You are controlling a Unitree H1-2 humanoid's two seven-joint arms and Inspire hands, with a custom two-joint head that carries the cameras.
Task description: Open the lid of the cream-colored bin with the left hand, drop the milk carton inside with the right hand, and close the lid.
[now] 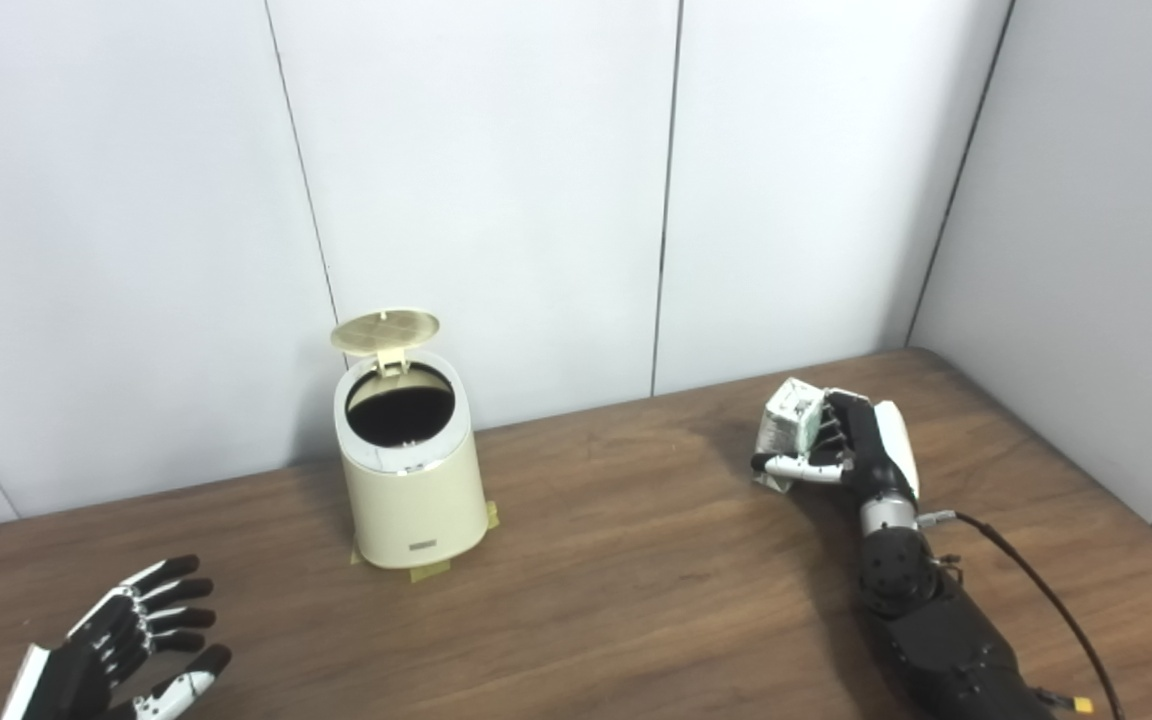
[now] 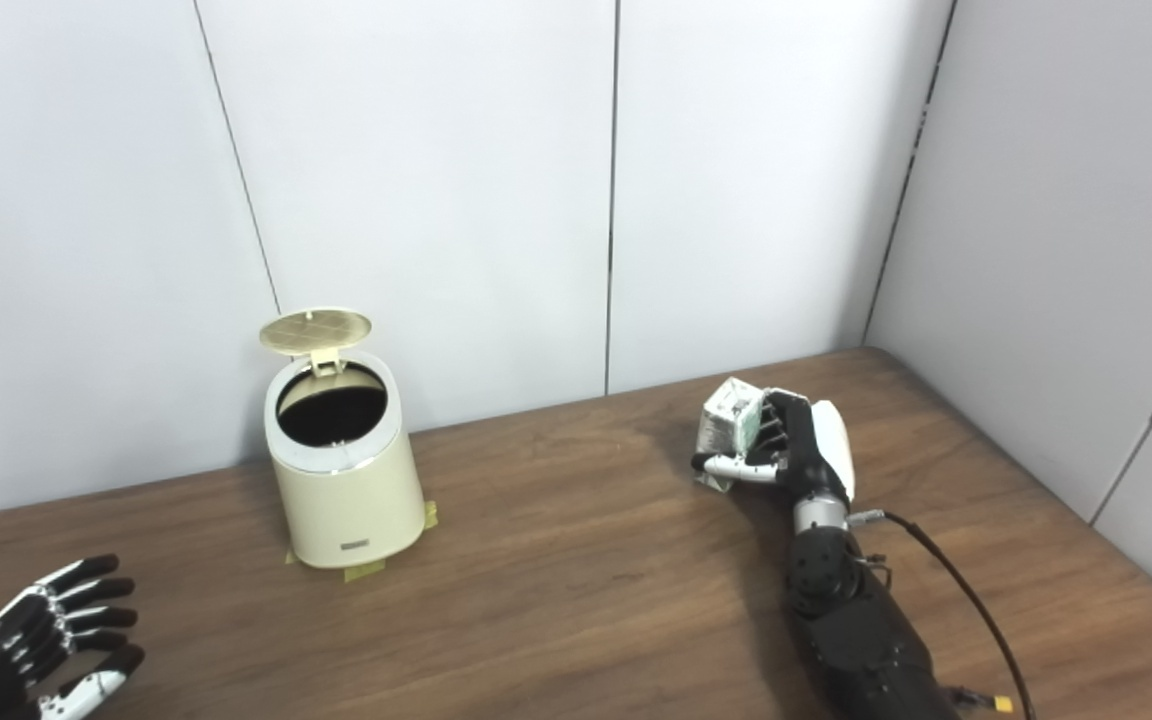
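While the lid [image 1: 384,331] stands up and the left hand [image 1: 126,640] waits with fingers apart, the right hand [image 1: 851,440] clamps the carton [image 1: 788,420], likely light and crushable, around its sides.

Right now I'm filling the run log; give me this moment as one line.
bin lid: open | milk carton: in right robot hand, on table | left robot hand: open, away from bin

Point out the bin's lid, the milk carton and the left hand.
lid [image 1: 384,330], left eye view, middle of its raised underside.
milk carton [image 1: 786,415], left eye view, exposed top corner.
left hand [image 1: 126,640], left eye view, its open palm.
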